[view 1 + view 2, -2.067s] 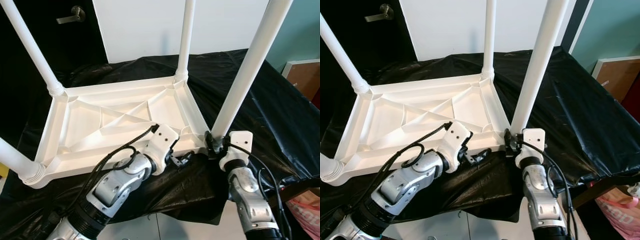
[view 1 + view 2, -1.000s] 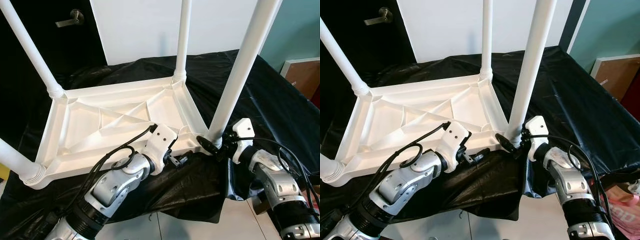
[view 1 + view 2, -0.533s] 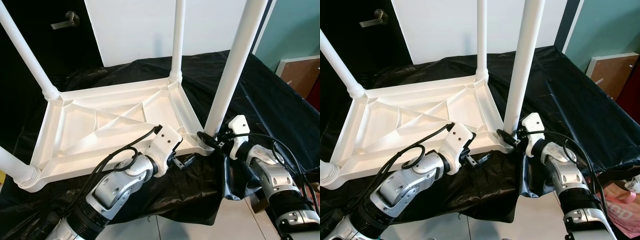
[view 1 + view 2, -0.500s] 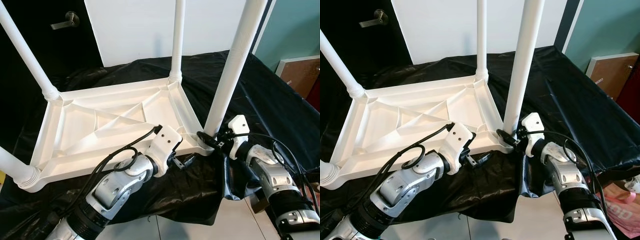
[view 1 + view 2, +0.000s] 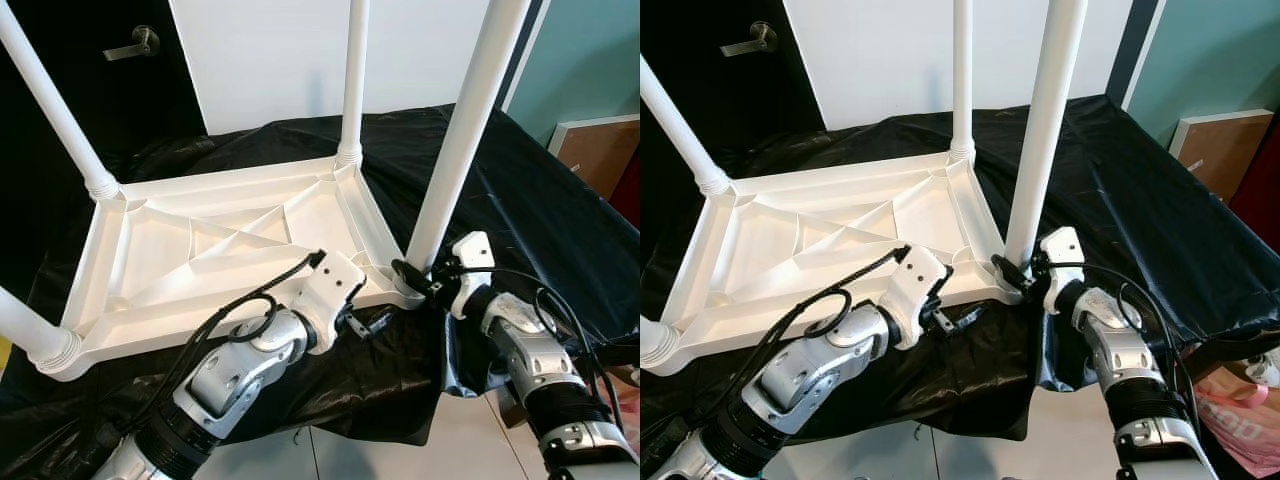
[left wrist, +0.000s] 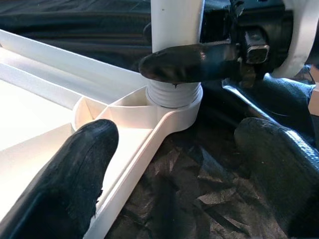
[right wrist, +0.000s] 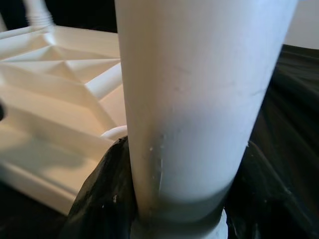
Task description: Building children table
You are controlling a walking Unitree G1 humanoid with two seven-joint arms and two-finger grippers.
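A white plastic children's table [image 5: 230, 240] lies upside down on a black cloth, all its legs pointing up. My right gripper [image 5: 415, 280] is shut around the threaded base of the near right leg [image 5: 455, 150], its black fingers [image 7: 97, 204] hugging both sides of the leg [image 7: 199, 99]. My left gripper [image 5: 365, 322] is open at the table's near rim close to that corner. One of its fingers [image 6: 65, 189] is over the rim and the other is over the cloth. A right finger [image 6: 194, 62] crosses the leg's base.
The black cloth [image 5: 520, 200] hangs over the near edge, with pale floor [image 5: 380, 455] below. A dark door with a lever handle [image 5: 130, 42] stands at the back left. A brown box [image 5: 600, 155] and a pink bag [image 5: 1240, 415] sit to the right.
My right wrist has swung from below the near right leg round to its right side, still clasping the base. The left gripper has stayed by the rim. The camera shifted a little.
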